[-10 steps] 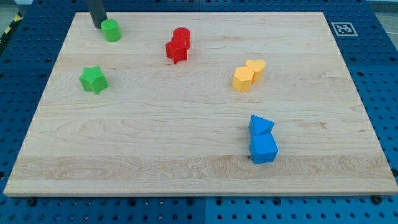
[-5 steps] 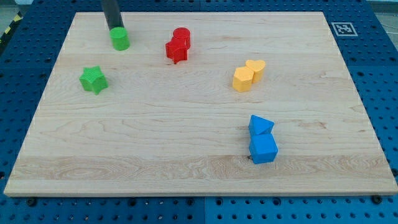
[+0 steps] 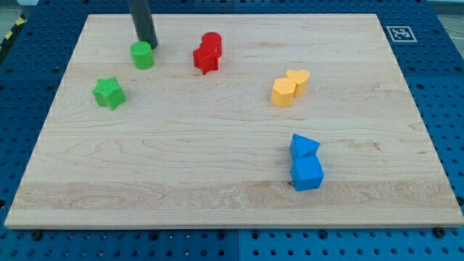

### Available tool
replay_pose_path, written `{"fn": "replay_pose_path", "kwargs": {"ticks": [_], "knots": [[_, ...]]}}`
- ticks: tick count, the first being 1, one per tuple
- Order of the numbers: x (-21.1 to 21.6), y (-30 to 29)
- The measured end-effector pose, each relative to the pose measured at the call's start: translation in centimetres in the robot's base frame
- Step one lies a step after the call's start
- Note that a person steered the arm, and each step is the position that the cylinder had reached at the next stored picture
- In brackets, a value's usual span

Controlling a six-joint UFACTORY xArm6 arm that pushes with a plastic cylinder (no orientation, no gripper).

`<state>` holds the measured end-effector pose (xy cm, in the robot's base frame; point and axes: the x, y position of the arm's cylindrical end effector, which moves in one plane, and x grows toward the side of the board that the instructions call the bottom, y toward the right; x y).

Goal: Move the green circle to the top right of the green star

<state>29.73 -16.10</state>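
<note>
The green circle [image 3: 143,55] stands on the wooden board near the view's top left. My tip [image 3: 148,45] touches its upper right edge, with the dark rod rising out of the view's top. The green star [image 3: 109,93] lies to the lower left of the circle, apart from it.
A red circle [image 3: 212,41] and a red star [image 3: 205,58] touch each other right of the green circle. A yellow hexagon [image 3: 283,92] and yellow heart [image 3: 298,80] sit at centre right. A blue triangle [image 3: 303,146] and blue cube [image 3: 307,173] lie lower right.
My tip has moved right and down the view, pushing the green circle right and down toward the green star. The other blocks have not moved.
</note>
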Motion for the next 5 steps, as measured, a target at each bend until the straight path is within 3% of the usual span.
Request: {"fn": "replay_pose_path", "kwargs": {"ticks": [5], "knots": [[4.8,-0.5]]}}
